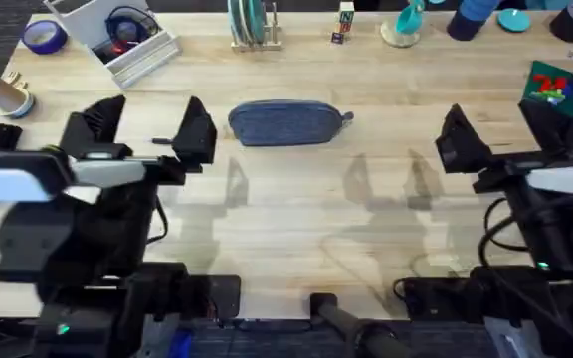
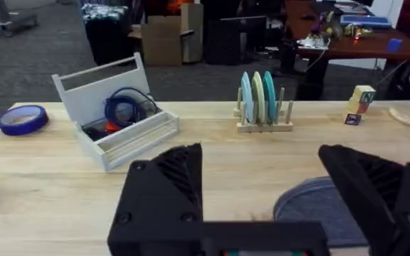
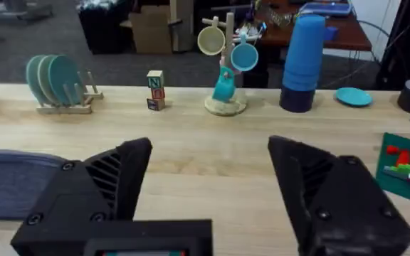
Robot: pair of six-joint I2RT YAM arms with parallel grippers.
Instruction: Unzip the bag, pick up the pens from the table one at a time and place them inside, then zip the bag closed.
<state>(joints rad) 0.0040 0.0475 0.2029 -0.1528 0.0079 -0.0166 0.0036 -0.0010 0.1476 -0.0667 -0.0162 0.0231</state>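
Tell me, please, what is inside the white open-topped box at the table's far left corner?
The white box holds a coiled blue cable and something orange-red beneath it; its front wall hides the rest.

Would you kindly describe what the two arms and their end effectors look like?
Both arms are black with white housing sections and black cables looping near their bases. The left end effector and right end effector each carry two chunky black wedge-shaped fingers with ribbed inner faces.

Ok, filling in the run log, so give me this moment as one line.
bag: zipped shut, lying mid-table | left gripper: open, beside bag, holding nothing | right gripper: open, apart from bag | stage: unzip not yet begun
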